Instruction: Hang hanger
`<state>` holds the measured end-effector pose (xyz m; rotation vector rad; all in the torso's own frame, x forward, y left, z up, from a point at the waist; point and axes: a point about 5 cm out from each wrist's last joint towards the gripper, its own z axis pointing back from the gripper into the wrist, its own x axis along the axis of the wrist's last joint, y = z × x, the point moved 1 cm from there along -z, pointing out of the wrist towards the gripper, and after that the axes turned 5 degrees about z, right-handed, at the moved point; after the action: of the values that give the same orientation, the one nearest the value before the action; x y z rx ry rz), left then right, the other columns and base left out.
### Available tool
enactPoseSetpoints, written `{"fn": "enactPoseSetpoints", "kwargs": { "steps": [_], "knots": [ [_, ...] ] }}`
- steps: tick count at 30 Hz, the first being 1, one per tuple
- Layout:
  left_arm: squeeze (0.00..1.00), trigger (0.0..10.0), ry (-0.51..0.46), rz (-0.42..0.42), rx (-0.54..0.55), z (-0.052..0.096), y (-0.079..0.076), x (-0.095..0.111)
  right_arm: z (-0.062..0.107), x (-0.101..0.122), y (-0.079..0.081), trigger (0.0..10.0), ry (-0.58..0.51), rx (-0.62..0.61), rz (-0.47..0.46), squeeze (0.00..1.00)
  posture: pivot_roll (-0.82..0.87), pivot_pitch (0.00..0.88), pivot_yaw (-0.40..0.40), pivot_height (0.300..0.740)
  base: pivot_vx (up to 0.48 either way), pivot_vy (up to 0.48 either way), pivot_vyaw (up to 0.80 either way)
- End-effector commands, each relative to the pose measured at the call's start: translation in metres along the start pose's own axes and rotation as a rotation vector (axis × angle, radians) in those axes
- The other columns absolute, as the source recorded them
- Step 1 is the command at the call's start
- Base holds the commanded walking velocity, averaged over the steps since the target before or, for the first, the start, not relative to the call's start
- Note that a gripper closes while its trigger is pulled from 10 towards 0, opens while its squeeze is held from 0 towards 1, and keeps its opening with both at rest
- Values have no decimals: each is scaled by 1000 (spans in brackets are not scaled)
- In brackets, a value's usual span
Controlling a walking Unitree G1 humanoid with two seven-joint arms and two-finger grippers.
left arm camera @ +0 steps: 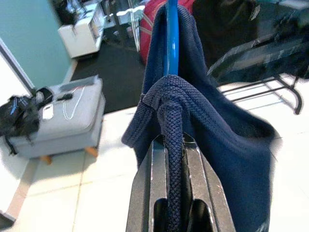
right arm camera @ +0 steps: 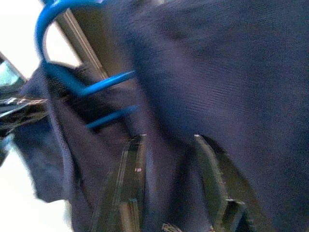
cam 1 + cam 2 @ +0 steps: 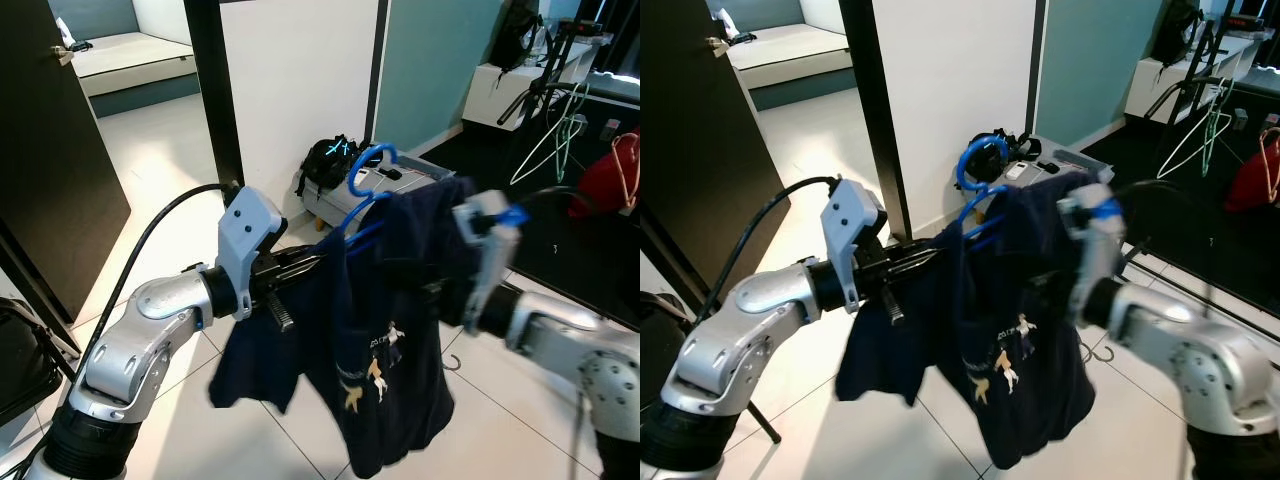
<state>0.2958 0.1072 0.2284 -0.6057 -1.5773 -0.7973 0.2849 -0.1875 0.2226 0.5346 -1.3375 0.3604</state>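
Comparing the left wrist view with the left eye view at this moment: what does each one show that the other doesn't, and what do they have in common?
Left wrist view alone: the left end effector seen close up, its fingers pinching a ribbed edge of the navy shirt against the blue hanger.

Left eye view alone: both silver arms, the right end effector at the shirt's other side, the hanger's hook, the animal print on the shirt, and a rack with hangers at the back right.

Shared: shirt, hanger, grey stool, black bag, tiled floor.

hanger (image 3: 365, 185): glossy blue plastic | shirt (image 3: 390, 330): matt navy knit cloth
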Motion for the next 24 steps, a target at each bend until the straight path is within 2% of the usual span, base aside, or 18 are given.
{"fn": "enactPoseSetpoints", "kwargs": {
  "steps": [1, 2, 3, 7, 8, 10, 11, 12, 13, 14, 15, 16, 17, 19, 22, 23, 24],
  "knots": [
    [0, 10000, -28, -1, 73, 4, 7, 0, 6, -1, -16, 10000, -34, -109, -30, 1000, -111, 16, 20, 740, 0, 0, 0],
    [0, 10000, -28, -1, 73, 4, 7, 0, 6, -1, -16, 10000, -34, -109, -30, 1000, -111, 16, 20, 740, 0, 0, 0],
    [0, 10000, -41, 25, 101, 5, 7, -3, 10, -3, -24, 10000, -49, -169, -60, 1000, -111, 16, 20, 740, 0, 0, 0],
    [0, 10000, -68, 56, 139, 5, 6, -5, 12, -6, -26, 10000, -58, -184, -80, 1000, -112, 18, 24, 740, 0, 0, 0],
    [0, 10000, -109, 111, 186, 6, 5, -7, 13, -11, -22, 10000, -61, -175, -99, 1000, -112, 18, 25, 740, 0, 0, 0],
    [0, 10000, -109, 111, 186, 6, 5, -7, 13, -11, -22, 10000, -61, -175, -99, 1000, -112, 18, 25, 740, 0, 0, 0],
    [0, 10000, -150, 165, 232, 6, 5, -8, 13, -14, -18, 10000, -67, -157, -110, 1000, -110, 18, 24, 740, 0, 0, 0],
    [0, 10000, -150, 165, 232, 6, 5, -8, 13, -14, -18, 10000, -67, -157, -110, 1000, -110, 18, 24, 740, 0, 0, 0],
    [0, 10000, -160, 236, 294, 6, 5, -16, 13, -19, -18, 10000, -65, -183, -121, 1000, -113, 16, 26, 740, 0, 0, -719],
    [0, 10000, -160, 236, 294, 6, 5, -16, 13, -19, -18, 10000, -65, -183, -121, 1000, -113, 16, 26, 740, 0, 0, -719],
    [0, 10000, -155, 279, 328, 6, 3, -24, 13, -24, -22, 10000, -72, -242, -145, 224, -113, 16, 26, 740, 0, 0, -719],
    [0, 10000, -155, 279, 328, 6, 3, -24, 13, -24, -22, 10000, -72, -242, -145, 224, -113, 16, 26, 740, 0, 0, -719],
    [0, 10000, -140, 301, 340, 7, 1, -32, 13, -29, -26, 10000, -78, -299, -160, 0, -121, 15, 26, 740, 0, 0, -719],
    [0, 10000, -123, 318, 339, 7, -3, -38, 12, -34, -26, 10000, -76, -345, -162, 0, -121, 15, 26, 740, 0, 0, -722],
    [0, 10000, -57, 334, 311, 10, -21, -53, -3, -49, 6, 10000, -48, -366, -103, 0, -126, 13, 24, 740, 0, 0, -725],
    [0, 10000, -57, 334, 311, 10, -21, -53, -3, -49, 6, 10000, -48, -366, -103, 0, -126, 13, 24, 740, 0, 0, -725],
    [0, 10000, -50, 338, 302, 11, -24, -55, -4, -49, 9, 10000, -40, -379, -65, 0, -125, 12, 23, 740, 0, 0, -725]
  ]
}}
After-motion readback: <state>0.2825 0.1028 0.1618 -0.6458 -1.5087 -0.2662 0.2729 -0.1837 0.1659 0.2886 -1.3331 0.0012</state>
